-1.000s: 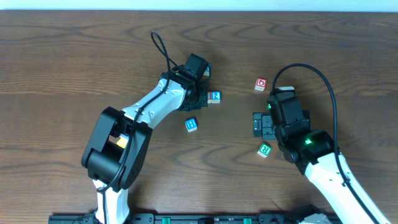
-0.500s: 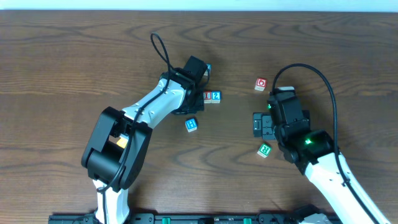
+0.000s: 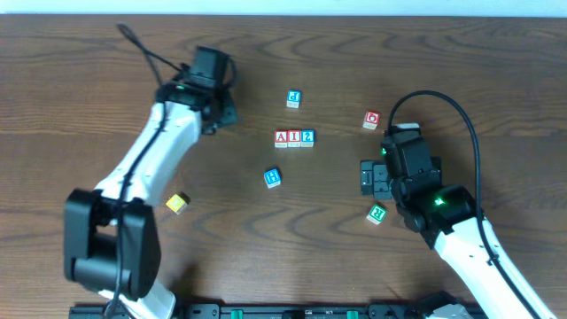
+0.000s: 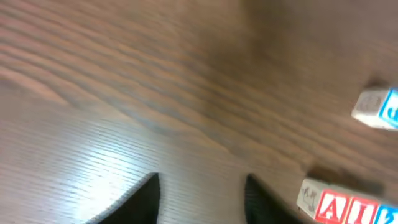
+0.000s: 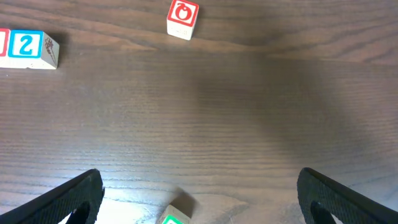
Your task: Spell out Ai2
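Three blocks already read A-I-2 mid-desk (image 3: 461,71), so the spelling looks done. The step in hand is likely just clearing out cleanly.

- Left end effector (image 3: 223,111) sits up-left of the row, well apart. In the wrist view its fingers (image 4: 134,202) are spread with nothing between them.
- To do this well, it should lift or pull straight away from the row with no sweep toward it. The cubes look light and would probably slide on the smooth top at any touch.
- Yellow block (image 3: 177,203) lies alone near the left arm, unused.
- Blue H block (image 3: 273,178) sits below-left of the row, clear of it.
- A block (image 3: 281,137), I block (image 3: 293,137) and 2 block (image 3: 306,137) are in a straight line, faces touching. The first two have red letters, the last blue.
- Blue spare block (image 3: 293,98) sits above the row, apart.
- Red Q block (image 3: 372,119) sits off to the right.
- Right end effector (image 3: 368,177) is splayed wide and empty, with the green R block (image 3: 377,213) just below.

The cubes are small and square-edged with painted faces, possibly wood. The desk is dark woodgrain with a slight sheen.
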Robot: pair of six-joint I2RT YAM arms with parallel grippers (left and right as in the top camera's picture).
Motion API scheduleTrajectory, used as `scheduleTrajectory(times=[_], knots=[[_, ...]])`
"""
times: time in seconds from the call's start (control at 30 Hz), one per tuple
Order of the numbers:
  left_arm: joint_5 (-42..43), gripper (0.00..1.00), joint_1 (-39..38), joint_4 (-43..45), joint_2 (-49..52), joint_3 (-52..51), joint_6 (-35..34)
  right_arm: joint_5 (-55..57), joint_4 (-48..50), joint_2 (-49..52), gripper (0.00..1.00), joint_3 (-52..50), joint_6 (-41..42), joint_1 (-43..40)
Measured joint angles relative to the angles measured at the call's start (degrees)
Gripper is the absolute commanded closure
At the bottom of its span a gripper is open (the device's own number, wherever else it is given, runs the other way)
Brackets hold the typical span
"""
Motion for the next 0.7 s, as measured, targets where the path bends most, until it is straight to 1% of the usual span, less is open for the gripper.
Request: scheduleTrajectory(times=[0.03, 0.2, 0.7], knots=[[0.0, 0.05, 0.8, 0.0, -0.4, 0.0, 0.0, 0.0, 0.0, 0.0, 0.01, 0.0, 0.0, 0.0], [0.0, 0.05, 3.6, 0.0, -0.7, 0.0, 0.0, 0.0, 0.0, 0.0, 0.01, 0.0, 0.0, 0.0], [-0.3, 0.05, 3.6, -0.6, -0.7, 0.0, 0.0, 0.0, 0.0, 0.0, 0.01, 0.0, 0.0, 0.0]])
